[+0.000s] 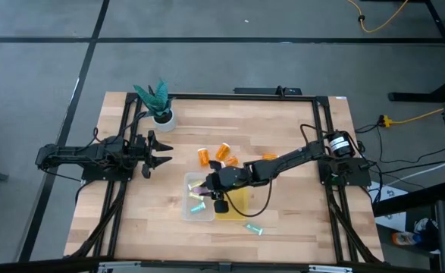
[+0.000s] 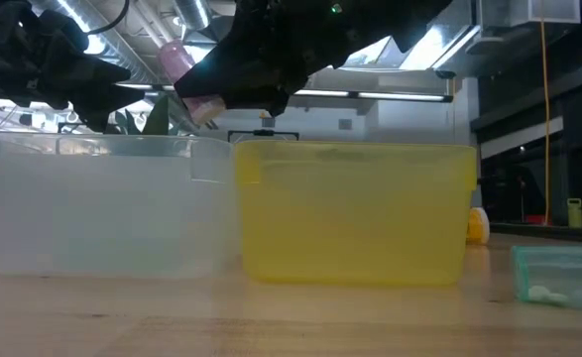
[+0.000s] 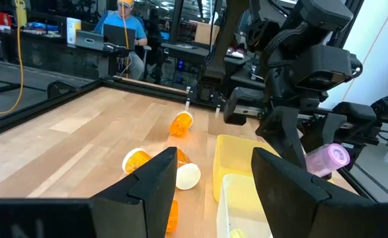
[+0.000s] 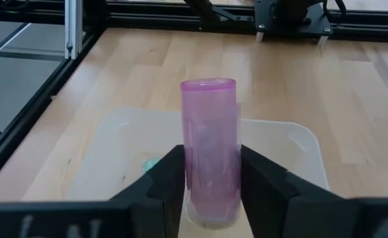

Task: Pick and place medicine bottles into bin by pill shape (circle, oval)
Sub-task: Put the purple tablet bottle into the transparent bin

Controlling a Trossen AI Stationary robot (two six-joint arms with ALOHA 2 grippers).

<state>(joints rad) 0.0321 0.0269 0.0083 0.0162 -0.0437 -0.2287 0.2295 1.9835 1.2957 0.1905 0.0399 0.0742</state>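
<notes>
the step in hand looks like the drop: the right pincer (image 1: 212,187) hangs above the clear bin (image 1: 186,199), pinching a purple vial (image 4: 209,149) between its two fingers, the vial held clear of the bin's rim. the next move, as i judge it, calls for the pincer to part so the vial falls inside that bin, provided its pills match the shape sorted there; the pills cannot be made out. a teal vial (image 1: 198,205) already lies in the clear bin.

the table (image 1: 283,136) is pale wood inside a dark frame. the clear bin and the yellow bin (image 1: 236,206) sit touching, side by side, toward six o'clock of the table's middle. the left pincer (image 1: 164,152) waits at about nine o'clock, fingers spread, holding nothing. a white pot with a green plant (image 1: 160,106) stands near eleven o'clock. three orange bottles (image 1: 224,152) lie loose just beyond the bins toward twelve o'clock, and another teal vial (image 1: 253,228) lies on the wood at about five o'clock of the yellow bin.

beyond the table the room holds benches, cables, ceiling lights and a seated person (image 3: 122,30) at a laptop.
</notes>
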